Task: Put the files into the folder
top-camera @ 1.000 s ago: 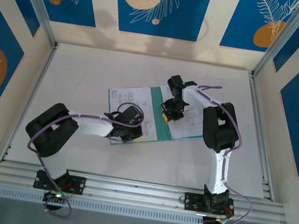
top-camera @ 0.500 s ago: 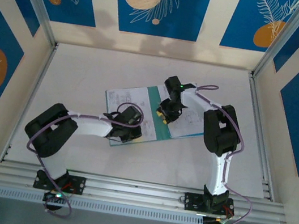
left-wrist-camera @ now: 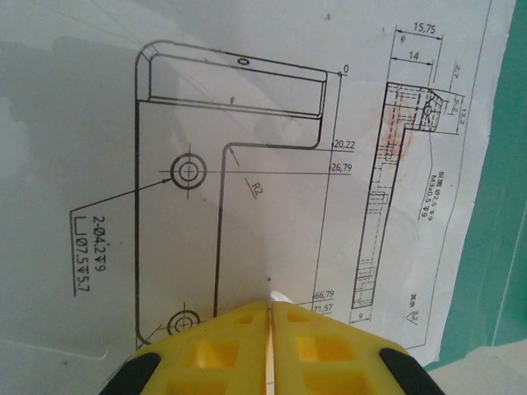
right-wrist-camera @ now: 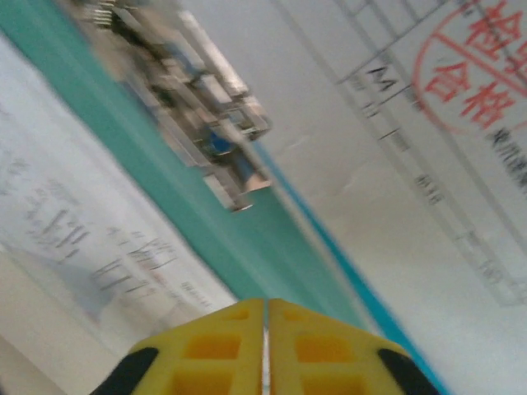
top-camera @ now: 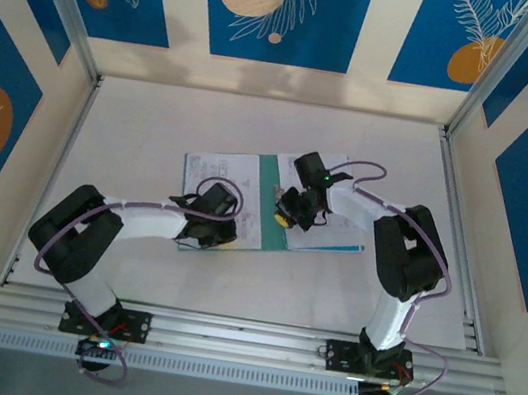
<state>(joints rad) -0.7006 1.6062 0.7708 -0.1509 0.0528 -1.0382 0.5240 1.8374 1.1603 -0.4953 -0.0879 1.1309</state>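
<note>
Counted from the top view: 2 arms, 2 grippers, 1 folder lying open on the table, and 2 white sheets, 1 on the folder's left half and 1 on its right half. The right wrist view adds 1 light-blue sheet, seen as a thin edge under the right-hand white sheet.

Against the picture from 1 second ago, the left white sheet lies a little further left and the folder's right half sits slightly nearer the robot. The left arm's elbow has swung left and toward the near rail. The right arm's elbow has shifted right, and its gripper has come nearer along the teal spine.

The left gripper is down on the near part of the left sheet. Its wrist view shows what the top view cannot: the sheet is a dimensioned line drawing, with teal card along its right edge. Its 2 yellow pads meet with only a hairline seam. A pale fleck sits at the tip, and I cannot tell whether it is paper.

The right gripper sits over the spine. Its wrist view shows 1 blurred metal clip on the teal card and 1 red stamp on the right sheet. Its pads are pressed together on nothing.
</note>
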